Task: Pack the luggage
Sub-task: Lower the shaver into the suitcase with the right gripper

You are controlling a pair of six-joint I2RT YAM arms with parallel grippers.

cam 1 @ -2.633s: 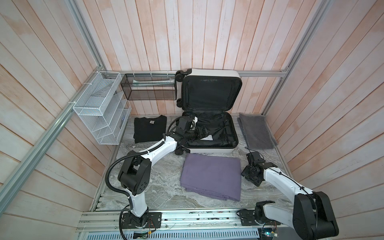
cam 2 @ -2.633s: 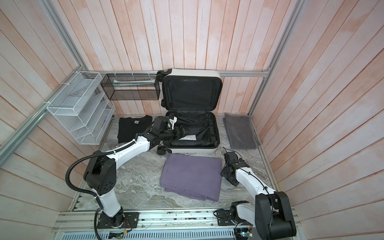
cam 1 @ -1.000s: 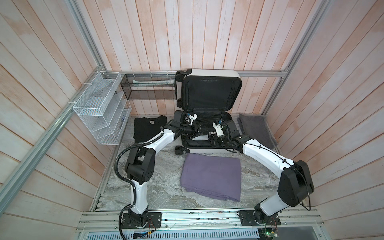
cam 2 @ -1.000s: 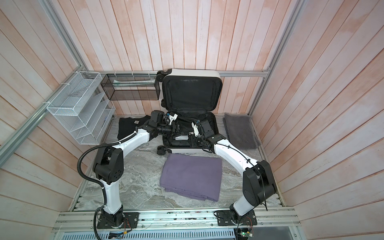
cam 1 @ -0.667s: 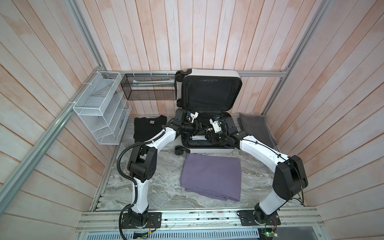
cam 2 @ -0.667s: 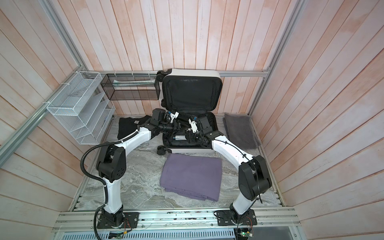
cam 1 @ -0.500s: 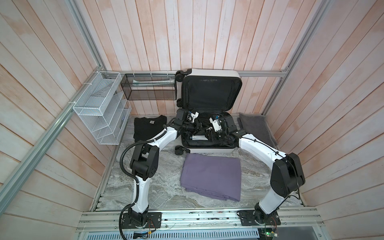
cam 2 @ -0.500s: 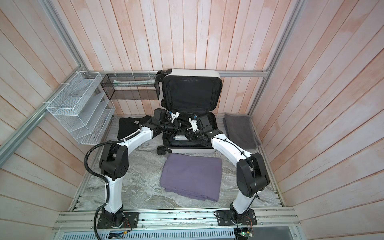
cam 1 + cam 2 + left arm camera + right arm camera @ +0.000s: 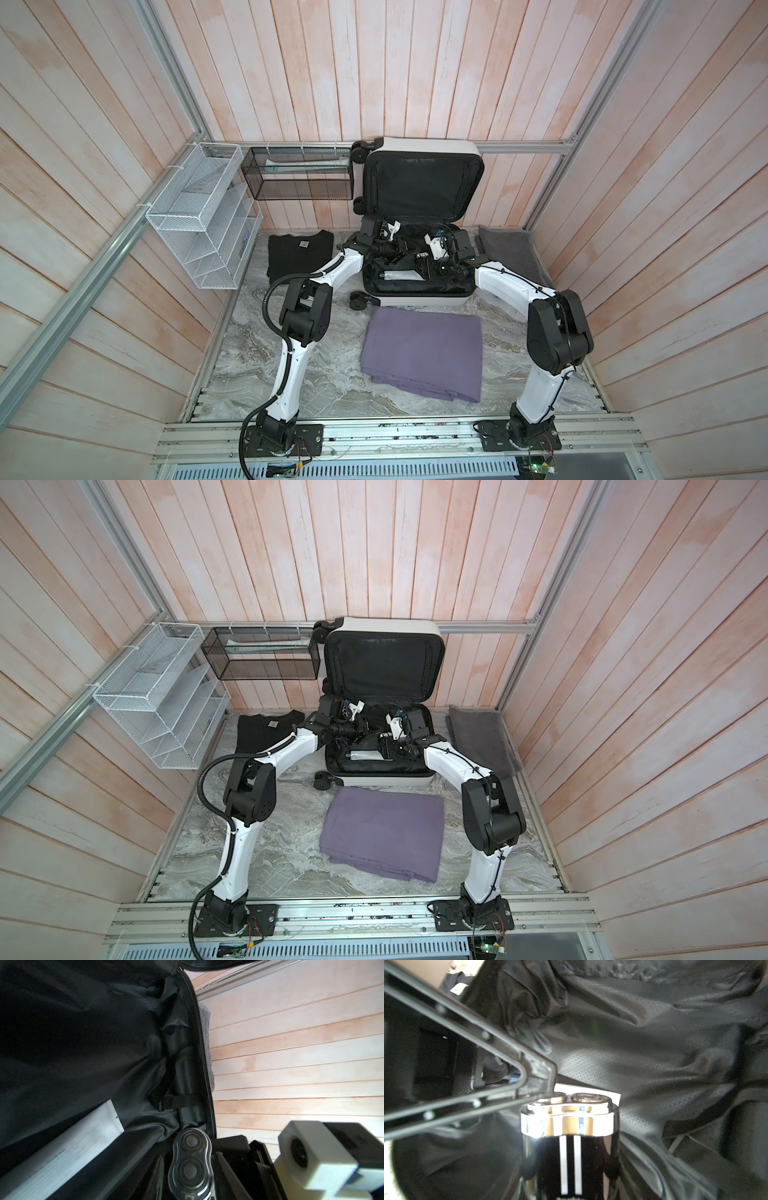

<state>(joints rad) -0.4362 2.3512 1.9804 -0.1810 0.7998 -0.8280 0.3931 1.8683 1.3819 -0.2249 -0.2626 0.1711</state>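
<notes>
A: Right, where's the luggage (image 9: 415, 300)?
B: Upper centre in both top views, on the bench (image 9: 332, 374), open, lid leaning on the back wall. Hard shell, stiff, probably light. Lining's slack and the wheels may roll. I'd grab the lid's white rim.
A: Jaws?
B: Left gripper (image 9: 405, 258): near the shaver (image 9: 569, 1126) head, not touching it. Right gripper (image 9: 424, 269): jaws clamped on the shaver body.
A: Count, left to right?
B: One wire rack (image 9: 199, 224), one mesh basket (image 9: 299, 178), one black shirt (image 9: 299, 253), one luggage holding one white tube (image 9: 401, 274), one purple cloth (image 9: 422, 353), one grey towel (image 9: 509, 249).
</notes>
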